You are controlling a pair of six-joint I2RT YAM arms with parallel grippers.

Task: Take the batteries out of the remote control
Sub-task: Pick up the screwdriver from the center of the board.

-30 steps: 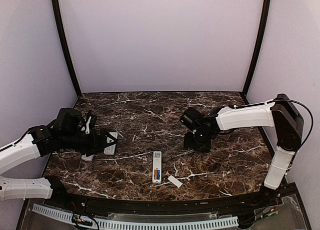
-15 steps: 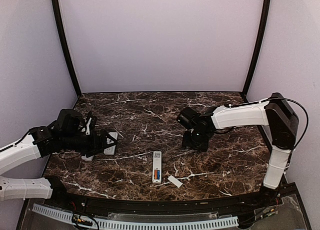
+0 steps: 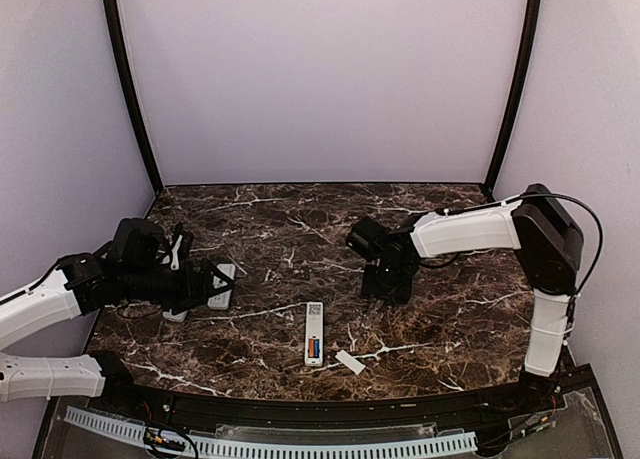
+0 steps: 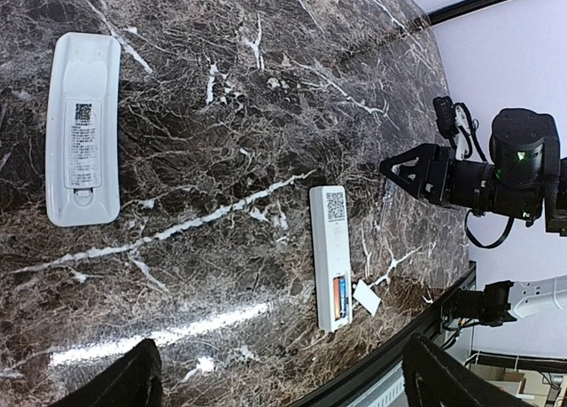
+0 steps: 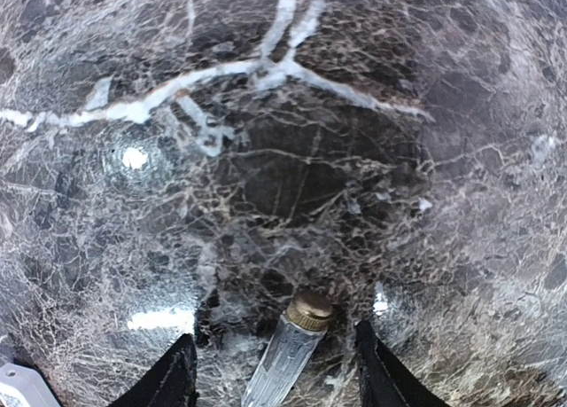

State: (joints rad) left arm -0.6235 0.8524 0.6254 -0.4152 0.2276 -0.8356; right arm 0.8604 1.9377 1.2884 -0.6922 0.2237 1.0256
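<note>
Orange and blue cylindrical batteries (image 4: pixel 339 296) sit in the open near end of the slim white plastic remote control (image 3: pixel 314 329), which lies mid-table. Its small flat white cover (image 3: pixel 349 362) lies just beside it. A second, broader white remote (image 4: pixel 82 128) lies to the left, near the left gripper (image 4: pixel 283 389), whose fingers are spread wide. The right gripper (image 5: pixel 275 376), parted and well apart from the batteries, straddles a thin silver brass-tipped rod (image 5: pixel 297 332).

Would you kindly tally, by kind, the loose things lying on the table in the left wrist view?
Remotes: 2, the wide remote and the slim remote.
Batteries: 2, the orange battery and the blue battery, both in the slim remote.
Covers: 1, the loose white cover.
Total: 5.
</note>
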